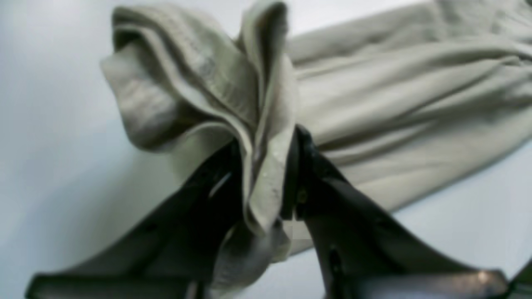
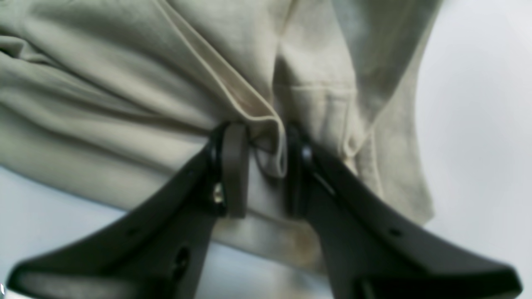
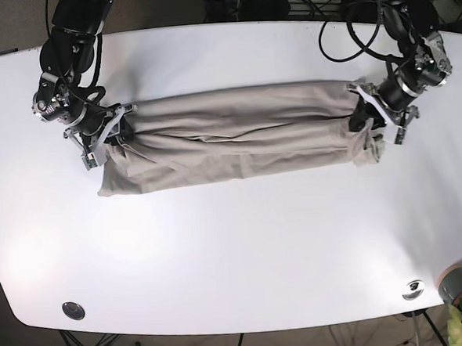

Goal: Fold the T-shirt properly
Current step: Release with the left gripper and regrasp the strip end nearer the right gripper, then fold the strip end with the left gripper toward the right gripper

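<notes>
T-shirt stretched along table's far edge, mid-fold. Left gripper & right gripper both clamped on cloth ends. Next, likely: let go of both ends.

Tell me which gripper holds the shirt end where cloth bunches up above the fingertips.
The left gripper: a thick wad of the T-shirt fans out past its tips. The right gripper pinches only a thin hem fold.

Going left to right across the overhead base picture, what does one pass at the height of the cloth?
Right pincer gripping one end → long beige T-shirt stretched across the white table → left pincer gripping the other end.
</notes>
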### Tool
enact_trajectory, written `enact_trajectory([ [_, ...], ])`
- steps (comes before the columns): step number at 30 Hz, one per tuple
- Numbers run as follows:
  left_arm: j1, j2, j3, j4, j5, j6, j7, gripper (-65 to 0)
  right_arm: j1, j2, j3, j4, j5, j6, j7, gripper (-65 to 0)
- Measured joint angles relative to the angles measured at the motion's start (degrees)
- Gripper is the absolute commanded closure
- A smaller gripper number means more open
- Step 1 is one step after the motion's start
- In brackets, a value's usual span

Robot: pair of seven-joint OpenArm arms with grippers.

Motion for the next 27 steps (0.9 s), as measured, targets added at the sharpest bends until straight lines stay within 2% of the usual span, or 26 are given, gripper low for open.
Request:
enact_trajectory([
  [8, -3.0, 4.8, 8.3, -0.1, 1.4, 0.0, -0.3, -6.3, 0.0, 0.0, 0.0, 0.0, 0.0, 0.00, 0.0, -14.4],
  [14, -3.8, 8.5, 13.2, -0.1, 10.0, 0.0, 0.3, -6.3, 0.0, 0.0, 0.0, 0.0, 0.0, -0.02, 0.0, -14.4],
  [20, -5.4, 12.0, 14.8, -0.1, 14.0, 0.0, -0.4, -6.3, 0.0, 0.0, 0.0, 0.0, 0.0, 0.00, 0.0, -14.4],
  [24, -6.6, 13.2, 16.9, -0.2, 19.6, 0.0, 0.1, -6.3, 0.0, 0.0, 0.0, 0.0, 0.0, 0.00, 0.0, -14.4],
  [27, -7.5, 13.5, 18.8, -0.2, 21.9, 0.0, -0.2, -8.1, 0.0, 0.0, 0.0, 0.0, 0.0, -0.02, 0.0, -14.4],
])
